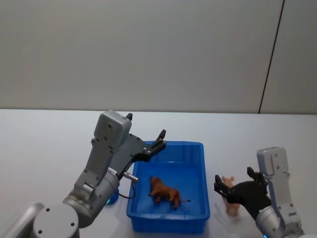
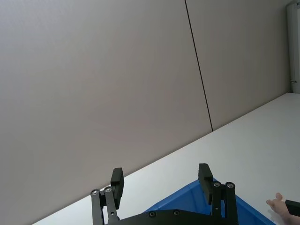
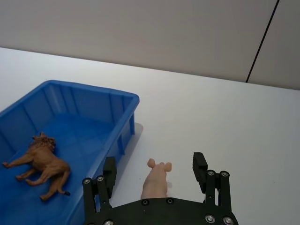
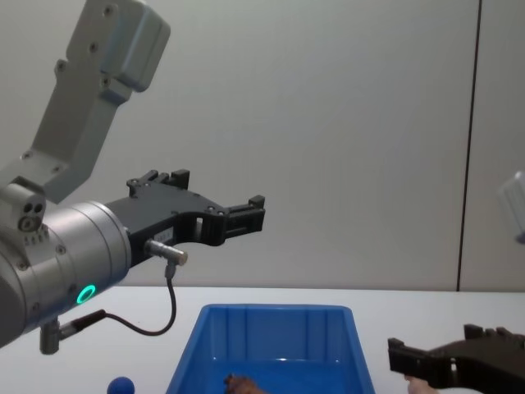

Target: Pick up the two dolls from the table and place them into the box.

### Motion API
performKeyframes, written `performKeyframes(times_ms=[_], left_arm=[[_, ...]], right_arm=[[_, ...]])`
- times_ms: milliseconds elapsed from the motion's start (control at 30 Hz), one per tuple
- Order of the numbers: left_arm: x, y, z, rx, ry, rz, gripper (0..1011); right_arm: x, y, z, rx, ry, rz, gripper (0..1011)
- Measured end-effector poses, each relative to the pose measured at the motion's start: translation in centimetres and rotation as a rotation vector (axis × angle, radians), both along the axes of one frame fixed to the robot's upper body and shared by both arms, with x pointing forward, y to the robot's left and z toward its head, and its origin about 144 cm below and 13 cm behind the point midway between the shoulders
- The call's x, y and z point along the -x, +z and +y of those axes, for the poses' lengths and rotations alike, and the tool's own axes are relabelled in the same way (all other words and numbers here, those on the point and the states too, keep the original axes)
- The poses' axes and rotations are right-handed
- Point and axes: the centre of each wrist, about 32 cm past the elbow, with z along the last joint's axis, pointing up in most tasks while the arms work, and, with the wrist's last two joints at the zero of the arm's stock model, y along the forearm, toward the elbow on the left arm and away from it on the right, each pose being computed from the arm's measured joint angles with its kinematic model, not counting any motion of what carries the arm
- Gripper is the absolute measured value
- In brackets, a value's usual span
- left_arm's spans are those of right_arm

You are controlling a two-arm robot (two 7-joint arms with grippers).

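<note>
Fingers [image 3: 198, 161] of the right gripper [image 3: 154, 163] are spread wide, one on each side of the pale pink pig figurine [image 3: 155, 182]. A gap shows on both sides, so nothing is grasped yet. The pig stands upright on the flat white table [image 1: 44, 134], just beside the right wall of the bright blue rectangular plastic box [image 3: 93, 87], its snout pointing away from the robot. Outward from there, the right wrist and arm come in low along the box's right side, close to the tabletop.

Fingers [image 2: 205, 176] of the left gripper [image 2: 161, 174] are likewise released and hold nothing. It hangs in the air above the box's far left corner, its arm rising from the box's left side. Inside the box, near its front wall, the dark brown shaggy lion-like figurine [image 1: 166, 192] rests on the floor. By my reading half the task is done and the pig is what remains. A small blue ball [image 4: 121, 384] sits on the table just outside the box's left wall and has no part in this.

The pig looks small, smooth and narrow. If the jaws close off-centre or only on its head, it may tip over or squirt out toward the box's right wall. A lift that is too shallow could catch the pig on that wall's rim and knock it loose outside the box. A carry aimed at the box's far left corner would crowd the left gripper hanging there.
</note>
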Motion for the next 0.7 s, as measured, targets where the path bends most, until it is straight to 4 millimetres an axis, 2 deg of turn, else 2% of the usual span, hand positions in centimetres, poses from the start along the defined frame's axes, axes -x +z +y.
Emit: performKeyframes(times_ms=[600, 700], left_arm=[[0.0, 0.0, 0.0, 0.0, 0.0, 0.0, 1003], [0.0, 0.0, 0.0, 0.0, 0.0, 0.0, 1003]], right_arm=[[0.4, -2.3, 0.5, 0.044, -0.008, 0.08, 1001], [0.3, -2.6, 0.7, 0.051, -0.007, 0.093, 949]])
